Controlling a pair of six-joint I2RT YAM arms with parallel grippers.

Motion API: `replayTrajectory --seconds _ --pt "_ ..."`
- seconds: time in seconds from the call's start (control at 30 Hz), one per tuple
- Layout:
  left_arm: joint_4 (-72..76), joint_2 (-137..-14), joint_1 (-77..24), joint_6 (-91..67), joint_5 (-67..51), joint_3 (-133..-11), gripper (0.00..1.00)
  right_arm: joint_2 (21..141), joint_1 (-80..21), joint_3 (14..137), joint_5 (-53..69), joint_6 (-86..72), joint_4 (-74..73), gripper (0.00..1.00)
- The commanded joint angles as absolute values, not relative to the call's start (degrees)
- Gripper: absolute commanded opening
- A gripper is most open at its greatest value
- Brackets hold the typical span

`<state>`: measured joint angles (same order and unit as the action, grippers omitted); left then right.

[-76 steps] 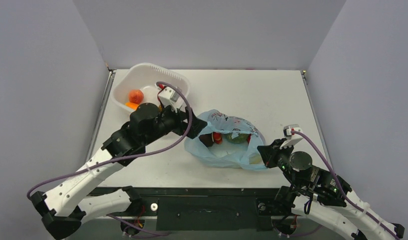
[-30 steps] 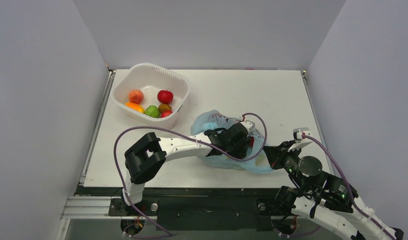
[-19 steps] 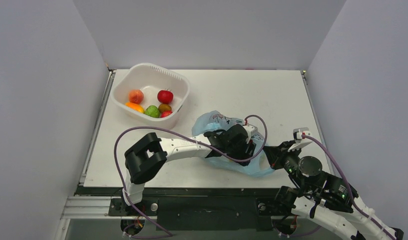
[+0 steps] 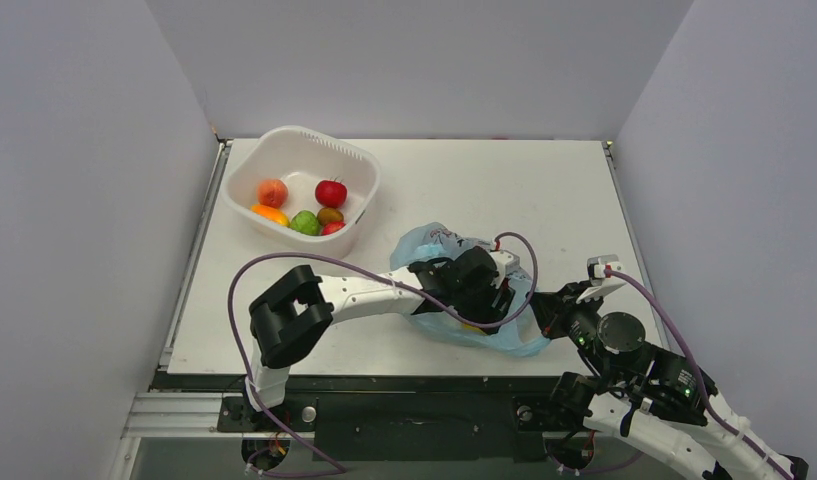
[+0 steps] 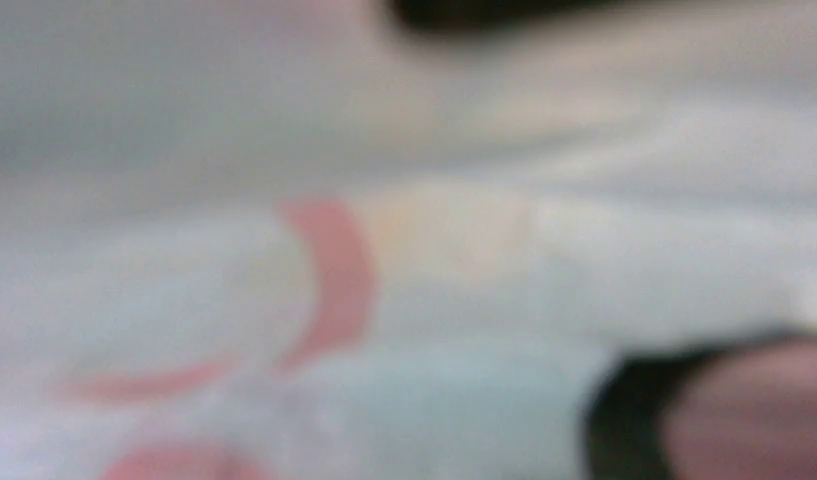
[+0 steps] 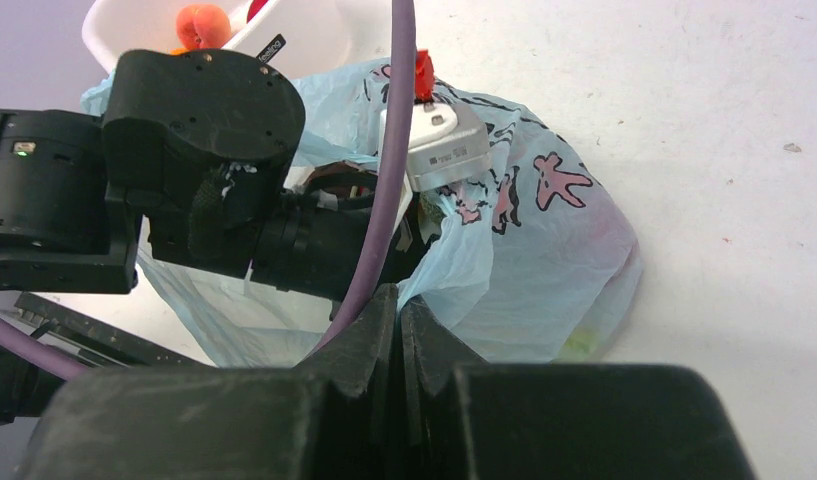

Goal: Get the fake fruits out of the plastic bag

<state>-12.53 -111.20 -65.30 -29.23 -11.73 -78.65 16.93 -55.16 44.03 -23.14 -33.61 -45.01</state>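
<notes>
**While the right gripper [image 6: 399, 312] pins the plastic bag [image 6: 544, 230], the left gripper [image 4: 476, 290] reaches inside it**

Because thin film would slide and fold under a reaching arm, we read the right gripper as an anchor. Its fingers are pressed fully together at the bag's 4 o'clock edge. The film appears to be nipped at their tips, which would hold the mouth up and the bag in place.

The bag lies on the table [image 4: 504, 180] at about 5 o'clock from its middle. Its mouth faces up, and the left arm enters there.

We cannot tell whether the left gripper is wide or narrow. The left arm hides its fingers from above, and its own wrist camera gives only a blur of pale film and pink print close against the lens.

As for contents, a yellowish patch [image 4: 466, 325] shows through the film at the bag's 6 o'clock edge. We judge that at least one piece is left inside, though we cannot name it.

The white tub [image 4: 284, 135], at 10 o'clock on the table, holds the fake fruits [image 4: 331, 192] already out:
- a red apple [image 4: 330, 193]
- a peach-coloured fruit [image 4: 272, 191]
- an orange piece [image 4: 269, 213]
- a lime-green piece [image 4: 304, 223]
- a small brown one [image 4: 330, 215]

We judge the task well along.
</notes>
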Motion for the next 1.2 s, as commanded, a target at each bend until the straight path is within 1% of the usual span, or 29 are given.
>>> replayTrajectory --seconds 0.0,0.33,0.47,0.57,0.77,1.03,1.1,1.17 --pt "-18.6 -109.2 -65.1 -23.9 -4.6 -85.1 0.60 17.8 -55.2 43.9 -22.2 -33.2 -41.8 0.00" --pt "-24.9 -114.6 -65.4 -20.0 -1.9 -90.7 0.59 18.1 -55.3 43.8 -22.4 -33.2 -41.6 0.00" --pt "-25.4 -117.8 -66.8 -19.2 -3.8 -91.9 0.62 18.2 -55.2 43.8 -22.3 -33.2 -41.5 0.00" --pt "-25.8 -119.4 -67.7 -19.5 -1.1 -92.4 0.65 18.2 -55.2 43.7 -22.2 -33.2 -41.5 0.00" --pt "-26.1 -123.1 -68.6 -20.6 3.5 -92.7 0.66 18.3 -55.2 43.7 -22.1 -33.2 -41.4 0.00" --pt "-28.5 -125.4 -70.3 -20.1 6.8 -94.3 0.63 18.2 -55.3 43.5 -22.0 -33.2 -41.3 0.00" --pt "-28.9 -125.4 -70.3 -20.0 7.3 -94.3 0.60 18.3 -55.3 43.6 -22.0 -33.2 -41.3 0.00" --pt "-29.1 -125.1 -70.3 -19.8 7.5 -94.4 0.54 18.2 -55.3 43.6 -21.9 -33.2 -41.4 0.00"
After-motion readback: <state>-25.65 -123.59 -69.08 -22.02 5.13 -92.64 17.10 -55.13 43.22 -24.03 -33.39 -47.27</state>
